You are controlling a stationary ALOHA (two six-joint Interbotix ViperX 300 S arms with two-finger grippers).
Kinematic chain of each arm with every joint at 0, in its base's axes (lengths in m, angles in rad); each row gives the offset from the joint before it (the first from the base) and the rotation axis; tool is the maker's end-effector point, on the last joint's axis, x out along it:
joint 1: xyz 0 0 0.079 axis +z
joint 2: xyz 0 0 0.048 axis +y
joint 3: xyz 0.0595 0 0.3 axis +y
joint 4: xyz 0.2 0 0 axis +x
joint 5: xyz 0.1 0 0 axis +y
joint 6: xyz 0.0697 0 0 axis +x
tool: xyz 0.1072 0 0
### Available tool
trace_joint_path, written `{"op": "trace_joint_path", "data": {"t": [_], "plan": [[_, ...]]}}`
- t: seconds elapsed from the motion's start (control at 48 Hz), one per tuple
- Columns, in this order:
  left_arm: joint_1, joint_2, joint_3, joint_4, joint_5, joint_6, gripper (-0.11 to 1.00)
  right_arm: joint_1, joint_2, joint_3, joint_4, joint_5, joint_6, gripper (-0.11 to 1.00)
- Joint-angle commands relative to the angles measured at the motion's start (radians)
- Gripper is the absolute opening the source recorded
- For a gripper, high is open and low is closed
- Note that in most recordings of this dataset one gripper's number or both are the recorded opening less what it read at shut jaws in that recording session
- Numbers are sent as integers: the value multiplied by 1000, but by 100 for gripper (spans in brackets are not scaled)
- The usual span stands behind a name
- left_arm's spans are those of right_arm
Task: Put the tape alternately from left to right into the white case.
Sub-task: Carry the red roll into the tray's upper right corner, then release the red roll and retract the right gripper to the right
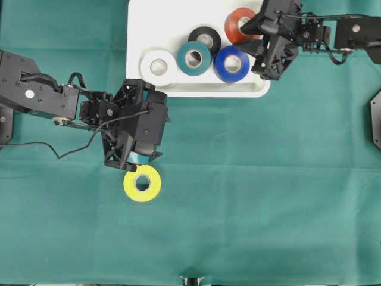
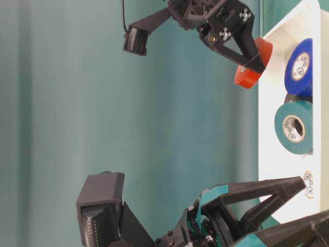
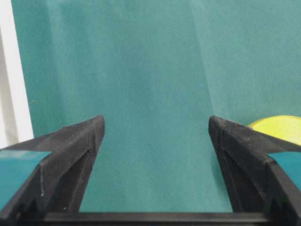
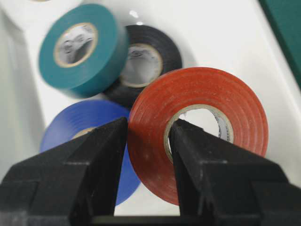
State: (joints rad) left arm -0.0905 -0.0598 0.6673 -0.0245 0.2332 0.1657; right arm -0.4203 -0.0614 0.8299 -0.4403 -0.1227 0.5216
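The white case (image 1: 178, 24) lies at the back of the green cloth. In it are a white roll (image 1: 158, 65), a teal roll (image 1: 194, 58), a black roll (image 1: 205, 39) and a blue roll (image 1: 231, 64). My right gripper (image 4: 148, 125) is shut on the orange-red roll (image 4: 197, 127), one finger through its core and one outside. It holds the roll tilted over the case's right part, above the blue roll (image 4: 70, 127). The yellow roll (image 1: 142, 183) lies flat on the cloth. My left gripper (image 1: 136, 163) hangs open just behind it, nothing between its fingers; the yellow roll (image 3: 282, 127) shows beyond the right finger.
Green cloth (image 1: 250, 196) covers the whole table. The case's white rim (image 3: 9, 70) shows at the left edge of the left wrist view. The teal roll (image 4: 80, 47) leans on the black roll (image 4: 146, 61) in the case.
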Motion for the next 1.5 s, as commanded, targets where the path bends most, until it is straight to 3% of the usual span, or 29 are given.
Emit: {"op": "trace_joint_path", "data": {"t": [0.0, 0.833, 0.937, 1.166, 1.479], "plan": [[0, -8, -14, -2, -6, -2, 100, -14, -2, -29, -5, -11, -2, 3], [0, -9, -17, -3, -8, -2, 100, -32, 21, -38, -15, -6, -2, 3], [0, -9, -17, -2, -6, -2, 100, -32, 21, -35, -15, -6, -2, 20], [0, -9, -17, -2, -8, -2, 100, -32, 21, -32, -15, -11, -2, 82], [-3, -9, -20, -3, -6, -2, 100, -32, 21, -26, -15, -11, 0, 81]]}}
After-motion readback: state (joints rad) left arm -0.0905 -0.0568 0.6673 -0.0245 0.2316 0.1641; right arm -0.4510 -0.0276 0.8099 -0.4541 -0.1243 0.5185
